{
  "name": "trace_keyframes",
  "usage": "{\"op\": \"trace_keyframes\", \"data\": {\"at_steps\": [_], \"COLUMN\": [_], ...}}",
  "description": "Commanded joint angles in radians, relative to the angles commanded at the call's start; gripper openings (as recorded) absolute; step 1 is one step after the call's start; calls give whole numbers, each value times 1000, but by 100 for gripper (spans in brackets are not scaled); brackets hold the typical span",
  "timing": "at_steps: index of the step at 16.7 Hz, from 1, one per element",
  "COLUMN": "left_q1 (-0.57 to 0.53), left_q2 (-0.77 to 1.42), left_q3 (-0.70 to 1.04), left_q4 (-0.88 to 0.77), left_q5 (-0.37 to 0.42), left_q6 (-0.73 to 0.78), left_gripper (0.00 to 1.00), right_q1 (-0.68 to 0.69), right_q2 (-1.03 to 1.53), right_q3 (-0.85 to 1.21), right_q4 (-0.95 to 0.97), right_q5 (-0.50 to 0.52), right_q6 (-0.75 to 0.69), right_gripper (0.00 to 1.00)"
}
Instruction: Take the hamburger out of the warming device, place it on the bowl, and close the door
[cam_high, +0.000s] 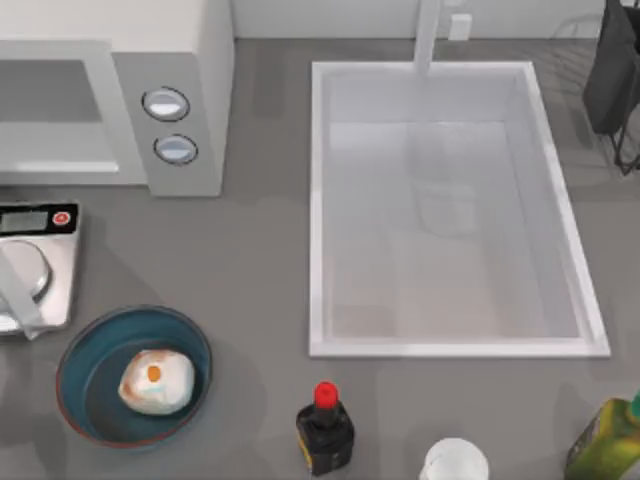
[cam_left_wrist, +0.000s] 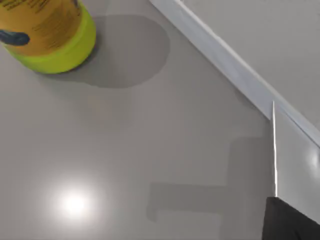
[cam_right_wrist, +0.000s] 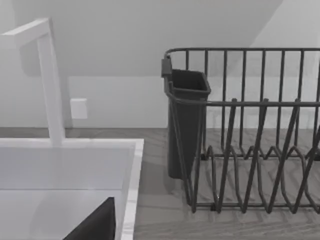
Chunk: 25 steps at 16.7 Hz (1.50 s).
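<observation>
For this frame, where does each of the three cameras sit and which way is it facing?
Top view: above the table, looking straight down on the microwave, the sink, and the hamburger lying in the bowl.
Left wrist view: on the left arm's wrist, facing the grey counter, a yellow-green bottle and a white edge; a dark corner may be the arm's own.
Right wrist view: on the right arm's wrist, facing the wall, faucet and dish rack.
Shared: top and right wrist views both show sink, faucet and rack.

Even soft light, faint shadows, bright glare spot on countertop (cam_left_wrist: 75, 204).
</observation>
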Motion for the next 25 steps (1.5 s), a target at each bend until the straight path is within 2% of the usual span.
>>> {"op": "trace_keyframes", "data": {"at_steps": [7,12,13,15,22,25], "left_q1": [-71,-79,-70,-73,-113,-125], "left_q2": [317,342,328,345,643,707], "left_q3": [165,180,126,142,437,502], "left_q4": [149,164,153,153,152,152], "left_q5": [-47,-52,-17,-19,-44,-51], "left_q6": [-45,-50,-47,-49,-75,-84], "left_gripper": [0,0,0,0,0,0], "right_q1": [0,0,0,0,0,0], "right_q2": [0,0,0,0,0,0], "right_q3": [0,0,0,0,0,0], "right_q4": [0,0,0,0,0,0], "right_q5": [0,0,0,0,0,0], "right_q6": [0,0,0,0,0,0], "right_gripper": [100,100,100,100,100,100]}}
